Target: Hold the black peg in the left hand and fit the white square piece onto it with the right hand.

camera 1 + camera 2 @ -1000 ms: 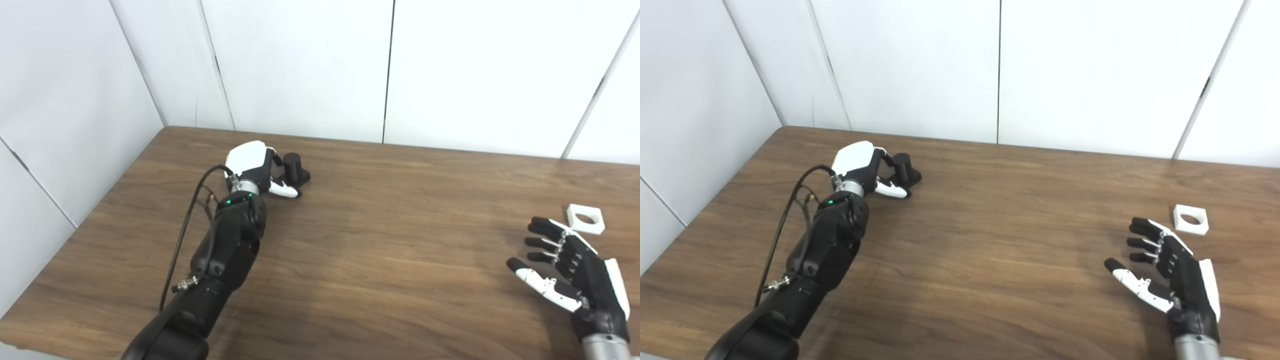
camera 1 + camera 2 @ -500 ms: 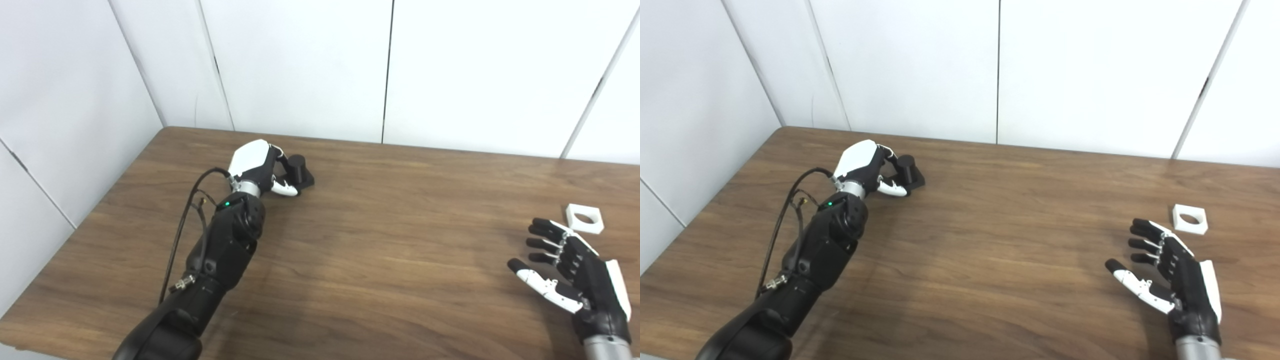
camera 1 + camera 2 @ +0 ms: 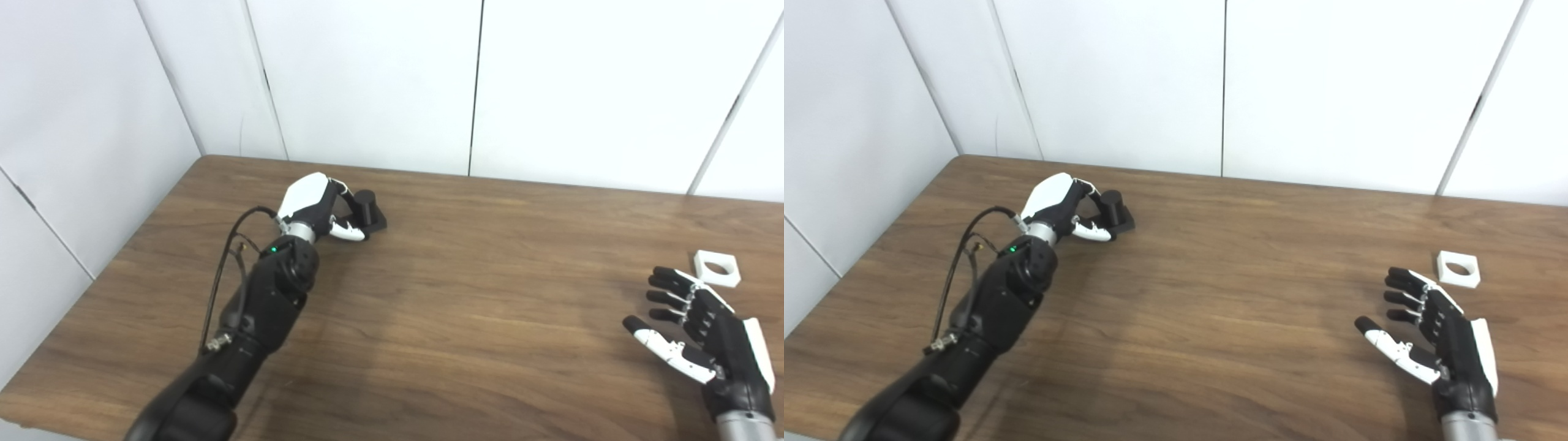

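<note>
Black peg (image 3: pixel 366 207): short upright cylinder, square base.

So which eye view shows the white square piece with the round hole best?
The right eye view: the white square piece sits well inside the picture. The left eye view shows it whole too, nearer the right edge.

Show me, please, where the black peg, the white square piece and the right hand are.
black peg (image 3: pixel 365 205), left eye view, on its upright cylinder.
white square piece (image 3: pixel 716 269), left eye view, on its near rim.
right hand (image 3: pixel 1448 343), right eye view, on the palm.
</note>
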`<state>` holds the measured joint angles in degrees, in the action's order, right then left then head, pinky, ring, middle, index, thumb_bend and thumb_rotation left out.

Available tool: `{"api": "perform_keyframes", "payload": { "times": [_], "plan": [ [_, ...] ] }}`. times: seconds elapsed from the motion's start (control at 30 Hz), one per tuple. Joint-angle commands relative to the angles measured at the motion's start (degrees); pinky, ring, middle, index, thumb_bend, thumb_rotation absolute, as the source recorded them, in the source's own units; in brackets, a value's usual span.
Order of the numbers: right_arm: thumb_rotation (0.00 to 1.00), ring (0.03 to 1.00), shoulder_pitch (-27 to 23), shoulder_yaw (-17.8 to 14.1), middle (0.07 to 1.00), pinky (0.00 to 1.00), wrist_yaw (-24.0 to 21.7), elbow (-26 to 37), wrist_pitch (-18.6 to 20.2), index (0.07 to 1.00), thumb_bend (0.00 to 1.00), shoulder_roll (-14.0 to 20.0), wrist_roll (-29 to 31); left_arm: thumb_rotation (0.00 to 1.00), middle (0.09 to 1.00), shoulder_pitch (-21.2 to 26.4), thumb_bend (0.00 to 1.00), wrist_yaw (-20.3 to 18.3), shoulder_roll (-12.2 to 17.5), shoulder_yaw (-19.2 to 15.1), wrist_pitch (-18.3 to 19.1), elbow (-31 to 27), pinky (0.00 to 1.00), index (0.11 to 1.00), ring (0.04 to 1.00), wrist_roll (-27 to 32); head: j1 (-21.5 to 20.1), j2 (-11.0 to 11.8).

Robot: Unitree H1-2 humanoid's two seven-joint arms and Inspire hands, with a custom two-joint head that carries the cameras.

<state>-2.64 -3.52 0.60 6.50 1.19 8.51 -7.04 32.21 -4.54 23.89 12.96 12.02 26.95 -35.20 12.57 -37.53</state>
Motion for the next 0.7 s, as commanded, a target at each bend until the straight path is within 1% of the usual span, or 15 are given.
{"api": "perform_keyframes", "payload": {
  "times": [0.0, 0.17, 0.27, 0.33, 0.4, 0.67],
  "plan": [
    [0.17, 0.727, -1.1, -0.2, 0.756, 0.64, 0.2, 2.5, -1.1, 0.742, 0.62, 0.5, -0.2, 0.08, 0.868, 0.1, 0.52, -4.1, 1.0, 2.1, -2.8, 2.2, 0.83, 0.495, 0.889, 1.2, 0.0, -0.1],
    [0.2, 0.727, -1.0, -0.2, 0.759, 0.64, 0.1, 2.9, -0.5, 0.748, 0.61, 0.6, -0.2, 0.08, 0.879, 0.4, 0.52, -6.5, 1.7, 3.2, -7.0, 2.9, 0.89, 0.496, 0.932, 4.7, 0.0, -0.1],
    [0.19, 0.723, -1.1, 0.0, 0.754, 0.64, 0.2, 3.2, -0.6, 0.747, 0.6, 0.7, -0.7, 0.08, 0.874, 0.5, 0.52, -7.1, 2.0, 4.1, -9.1, 3.0, 0.84, 0.496, 0.918, 5.4, 0.0, -0.2],
    [0.18, 0.726, -1.1, -0.1, 0.752, 0.65, 0.3, 3.2, -0.5, 0.747, 0.6, 0.7, -0.7, 0.08, 0.869, 0.4, 0.52, -6.6, 2.1, 5.1, -9.6, 2.8, 0.81, 0.496, 0.909, 4.7, 0.0, -0.3],
    [0.19, 0.734, -1.1, 0.1, 0.754, 0.66, 0.2, 3.0, -1.1, 0.75, 0.59, 0.9, -1.0, 0.08, 0.868, 0.3, 0.52, -6.3, 2.3, 6.3, -9.7, 2.2, 0.76, 0.496, 0.894, 3.4, 0.0, -0.3],
    [0.18, 0.742, -1.4, 0.0, 0.759, 0.67, -0.1, 3.0, -1.0, 0.752, 0.58, 0.8, -0.4, 0.08, 0.868, -0.9, 0.52, -7.3, 2.0, 8.8, -10.8, -0.5, 0.76, 0.496, 0.893, 2.6, -0.8, -0.7]
  ]
}}
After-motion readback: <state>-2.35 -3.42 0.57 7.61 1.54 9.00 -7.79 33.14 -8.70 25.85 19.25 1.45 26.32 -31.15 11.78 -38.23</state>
